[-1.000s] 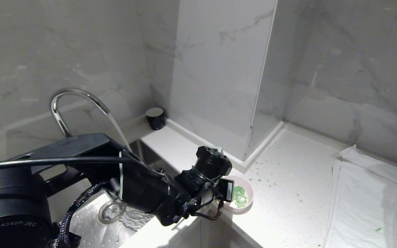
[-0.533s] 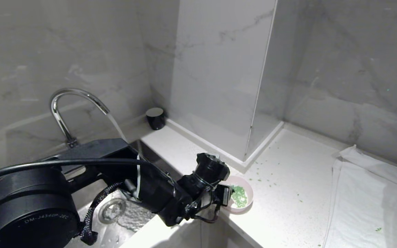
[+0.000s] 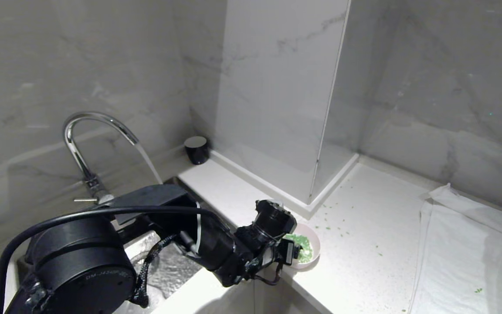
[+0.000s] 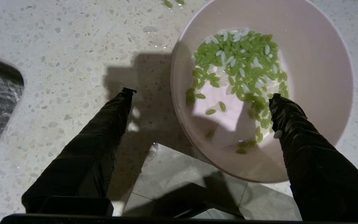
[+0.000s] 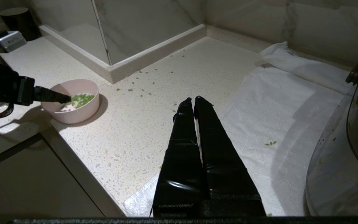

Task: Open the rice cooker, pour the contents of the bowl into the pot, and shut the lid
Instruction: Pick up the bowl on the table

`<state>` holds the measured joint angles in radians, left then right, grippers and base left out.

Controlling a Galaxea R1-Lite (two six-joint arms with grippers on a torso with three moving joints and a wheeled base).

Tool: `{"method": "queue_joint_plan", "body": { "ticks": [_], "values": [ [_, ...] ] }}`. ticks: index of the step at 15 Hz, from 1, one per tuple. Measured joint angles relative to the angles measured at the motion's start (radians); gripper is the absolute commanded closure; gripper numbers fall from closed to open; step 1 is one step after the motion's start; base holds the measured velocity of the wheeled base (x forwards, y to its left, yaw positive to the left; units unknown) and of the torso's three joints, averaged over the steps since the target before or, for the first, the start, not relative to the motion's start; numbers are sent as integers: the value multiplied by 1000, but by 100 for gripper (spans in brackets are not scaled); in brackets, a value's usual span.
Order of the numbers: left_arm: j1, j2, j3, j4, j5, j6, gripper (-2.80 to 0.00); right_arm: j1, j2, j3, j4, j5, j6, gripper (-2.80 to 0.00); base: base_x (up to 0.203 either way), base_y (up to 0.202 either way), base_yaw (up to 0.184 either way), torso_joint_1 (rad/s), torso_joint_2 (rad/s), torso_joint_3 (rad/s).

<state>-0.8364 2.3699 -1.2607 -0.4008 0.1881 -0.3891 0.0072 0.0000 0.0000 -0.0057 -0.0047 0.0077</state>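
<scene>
Head view: left tool (image 3: 292, 253) sits at the near rim of the bowl (image 3: 311, 258), which rests on the counter (image 3: 364, 261) right at the front edge, next to the sink (image 3: 168, 274). Tap (image 3: 96, 124) is running. Green bits are scattered on the counter beyond the bowl. Only a sliver of the rice cooker in this view, at the far right edge.

Left wrist view: left tool (image 4: 200, 95) is spread wide and grips nothing. One finger (image 4: 104, 130) is outside the bowl (image 4: 322, 77) over bare counter; the other hangs over the inside, its tip above the contents (image 4: 238, 65). So the jaws straddle the wall on the sink side. Contents are green grains mixed with a few white ones, sitting in shallow water. Part of the bowl's base overhangs the counter edge, with floor visible below.

Right wrist view: right tool (image 5: 193, 102) is closed and empty, parked over the counter beside a white towel (image 5: 275, 115). The bowl (image 5: 82, 112) is well off to the side, the left tool's finger reaching into it.

Handling judgement: bowl looks light, rigid, thin-walled, probably plastic; wet, so likely slippery. Rim pinch is the only practical hold. Keep it level, since the water will slosh and a one-sided grip tends to tip. The overhang makes a nudge risky.
</scene>
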Motion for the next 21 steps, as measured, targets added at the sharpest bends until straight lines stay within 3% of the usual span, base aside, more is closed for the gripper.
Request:
{"method": "queue_joint_plan", "body": {
  "ticks": [9, 12, 15, 17, 21],
  "values": [
    [31, 16, -268, 318, -3, -1, -280, 0, 0, 0, 0, 0, 0, 0, 0, 0, 0, 0, 0, 0],
    [45, 29, -437, 541, -10, -7, -280, 0, 0, 0, 0, 0, 0, 0, 0, 0, 0, 0, 0, 0],
    [52, 72, -621, 832, -48, -14, -280, 0, 0, 0, 0, 0, 0, 0, 0, 0, 0, 0, 0, 0],
    [56, 110, -676, 975, -70, -20, -280, 0, 0, 0, 0, 0, 0, 0, 0, 0, 0, 0, 0, 0],
    [56, 162, -692, 994, -73, -44, -280, 0, 0, 0, 0, 0, 0, 0, 0, 0, 0, 0, 0, 0]
  ]
}}
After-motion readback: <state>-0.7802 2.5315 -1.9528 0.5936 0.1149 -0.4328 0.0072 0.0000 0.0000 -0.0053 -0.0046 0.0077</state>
